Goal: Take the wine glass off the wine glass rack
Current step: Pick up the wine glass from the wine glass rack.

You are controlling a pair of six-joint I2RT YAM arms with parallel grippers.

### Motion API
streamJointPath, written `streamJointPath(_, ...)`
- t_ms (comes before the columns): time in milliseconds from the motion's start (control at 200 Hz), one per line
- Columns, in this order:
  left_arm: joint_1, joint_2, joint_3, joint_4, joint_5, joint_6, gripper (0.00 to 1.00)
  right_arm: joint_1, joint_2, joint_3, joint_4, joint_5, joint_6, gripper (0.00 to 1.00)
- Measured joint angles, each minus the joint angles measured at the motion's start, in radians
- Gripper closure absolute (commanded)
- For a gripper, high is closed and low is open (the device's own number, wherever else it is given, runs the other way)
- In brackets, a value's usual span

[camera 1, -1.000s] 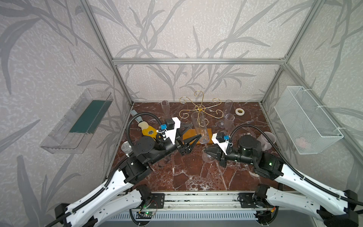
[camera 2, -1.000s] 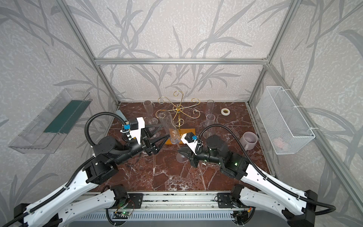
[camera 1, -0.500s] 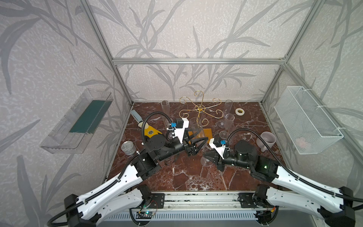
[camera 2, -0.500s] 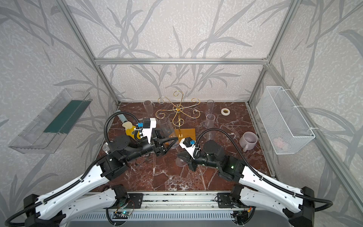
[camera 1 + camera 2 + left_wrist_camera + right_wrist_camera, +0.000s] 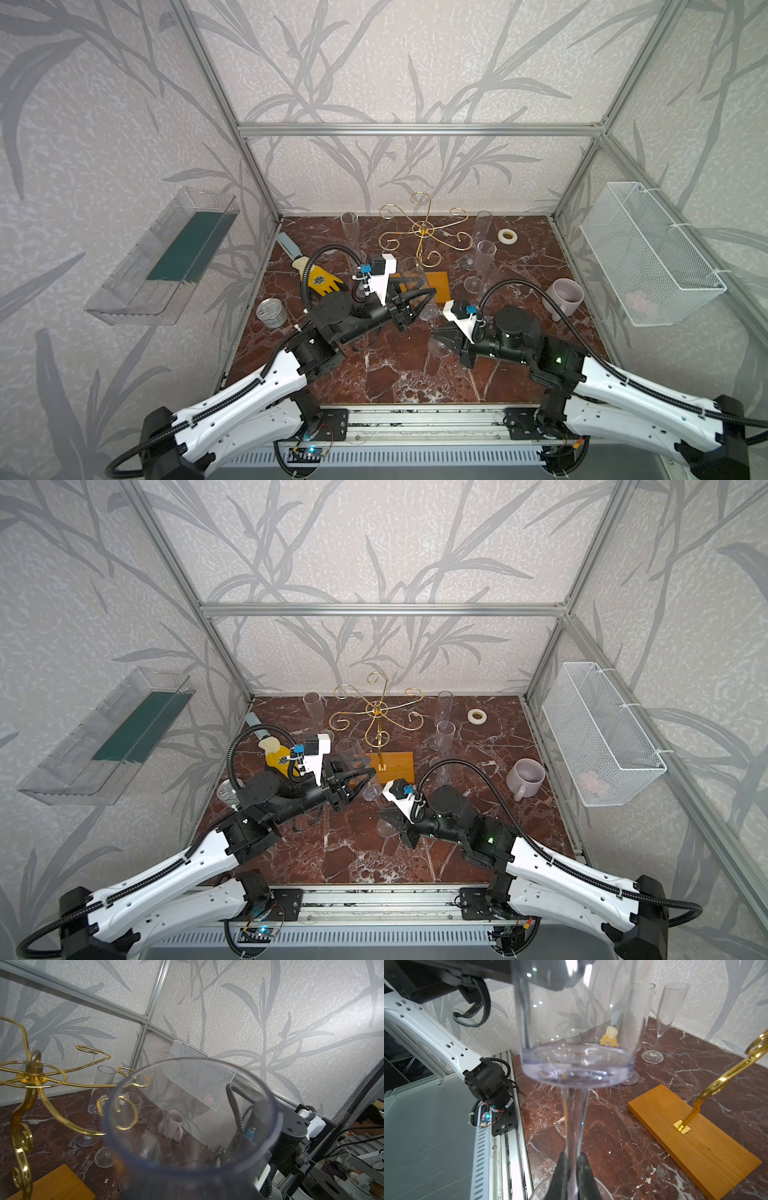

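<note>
Pale leaf-patterned walls [image 5: 415, 62], aluminium frame bars [image 5: 415, 129], red-brown marble tabletop [image 5: 407, 374], soft even light.

In the left wrist view the clear wine glass [image 5: 193, 1126] fills the frame as a blur, its lower bowl cut off at the picture's edge. In a top view the left end effector [image 5: 422, 293] overlaps the transparent bowl; whether it touches cannot be told. In the right wrist view the rim and foot run off the edges, as do the right end effector's [image 5: 572, 1157] dark fingers pinching the stem, and the gold wire rack [image 5: 716, 1084] loses its curled arms. The pink thing [image 5: 638, 300] in the white mesh basket [image 5: 623, 232] is too small to identify.
</note>
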Motion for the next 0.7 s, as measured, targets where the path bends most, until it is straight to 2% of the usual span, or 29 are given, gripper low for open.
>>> streamJointPath(30, 0.0, 0.0, -0.003, 0.006, 0.0, 0.002, 0.63, 0.0, 0.0, 0.0, 0.0, 0.0, 0.0, 0.88)
streamJointPath(95, 0.0, 0.0, -0.012, 0.017, 0.0, 0.002, 0.63, 0.0, 0.003, 0.0, 0.001, 0.002, 0.002, 0.42)
streamJointPath(135, 0.0, -0.001, -0.02, 0.021, 0.0, 0.003, 0.63, 0.0, 0.005, 0.0, 0.008, 0.009, 0.002, 0.21)
streamJointPath(150, 0.0, -0.002, -0.024, 0.021, 0.001, 0.003, 0.63, 0.0, 0.005, 0.0, 0.01, 0.014, 0.002, 0.05)
streamJointPath(160, 0.0, -0.003, -0.026, 0.021, 0.003, 0.003, 0.63, 0.0, 0.005, 0.0, 0.012, 0.017, 0.002, 0.01)
streamJointPath(425, 0.0, -0.113, -0.084, -0.079, -0.04, 0.06, 0.63, 0.0, -0.073, 0.0, 0.014, 0.126, -0.032, 0.01)
streamJointPath(700, 0.0, -0.329, -0.171, -0.237, -0.221, 0.172, 0.63, 0.0, -0.178, 0.0, 0.008, 0.214, -0.074, 0.01)
